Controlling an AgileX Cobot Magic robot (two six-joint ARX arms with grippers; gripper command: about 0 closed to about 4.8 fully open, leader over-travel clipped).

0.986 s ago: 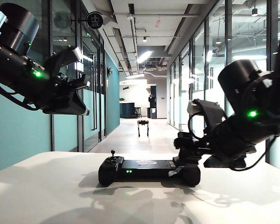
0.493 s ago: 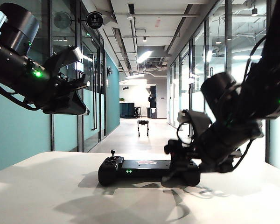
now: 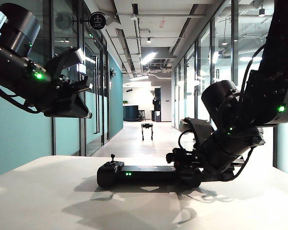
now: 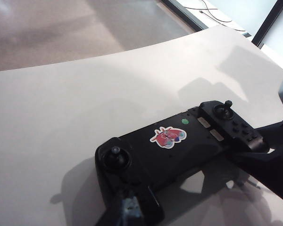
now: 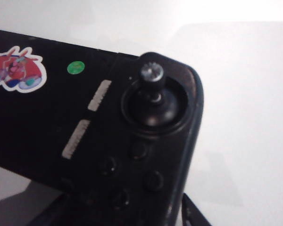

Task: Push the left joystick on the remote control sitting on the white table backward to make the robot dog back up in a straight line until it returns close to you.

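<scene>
Remote control: the remote control (image 3: 149, 175) lies flat on the white table (image 3: 48, 201), long side across the exterior view; a red sticker (image 4: 168, 137) sits on its flat middle.
Left joystick: the left joystick (image 3: 112, 157) stands upright on the controller's left end, with nothing touching it; it also shows in the left wrist view (image 4: 115, 151).
Right joystick: the right joystick (image 5: 152, 75) fills the right wrist view, close under that camera.
Right gripper: the right gripper (image 3: 182, 165) is low at the controller's right end, touching or just beside it; the jaws seem apart, but a grip cannot be told.
Right arm: bent down steeply from the upper right, wrist near the tabletop.
Left gripper: the left gripper (image 3: 79, 98) hangs high above the table's left side, well apart from the controller; its jaws are shut on nothing.
Robot dog: the robot dog (image 3: 147, 129) stands far down the corridor.
Change: the right arm has dropped lower and the controller has slid slightly leftward; the left arm has kept its pose.
</scene>
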